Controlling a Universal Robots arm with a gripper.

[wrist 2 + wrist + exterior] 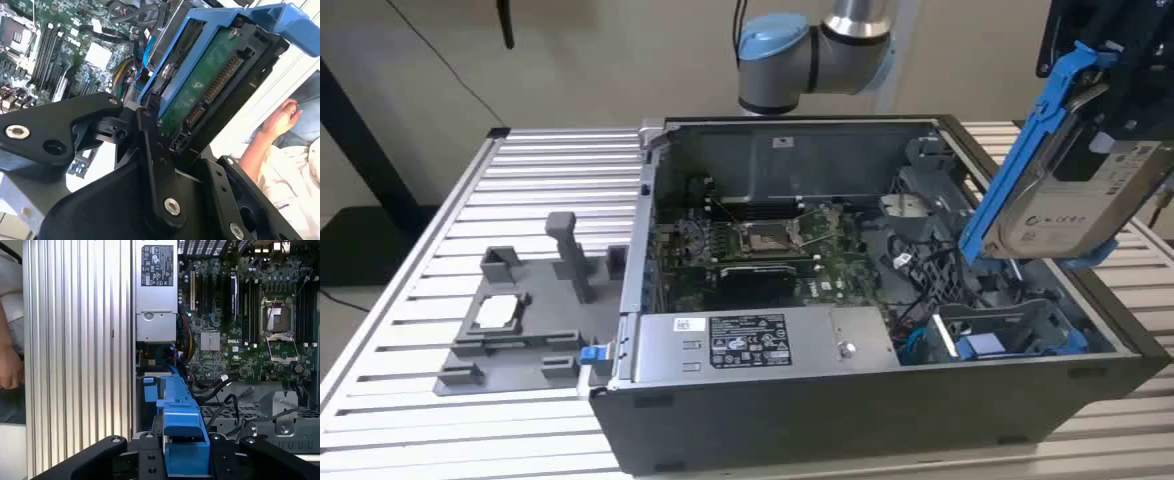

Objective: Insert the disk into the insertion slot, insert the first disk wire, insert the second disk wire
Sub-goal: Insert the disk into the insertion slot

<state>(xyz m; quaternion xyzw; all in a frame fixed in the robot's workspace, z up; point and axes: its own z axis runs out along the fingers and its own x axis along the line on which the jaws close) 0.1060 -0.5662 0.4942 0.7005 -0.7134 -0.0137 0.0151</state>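
1. The exterior view stood off the arm, raised outside the open computer case (881, 400). It looked down at a slant, far enough back to take in the whole case, the slatted table (400, 330) and the claw (1105, 115) gripping the disk (1074, 200) above the case.
2. The first wrist view sat just behind the claw (185, 460). It faced straight down past the disk's blue carrier (182, 410) onto the motherboard (225, 340) well below the claw.
3. The second wrist view sat against the claw's linkage (150, 150), looking obliquely along the disk (200, 85) from very near.
4. All three views shared the disk and the motherboard. Both wrist views also caught a person's hand (282, 117) (10, 367) beyond the table's edge.
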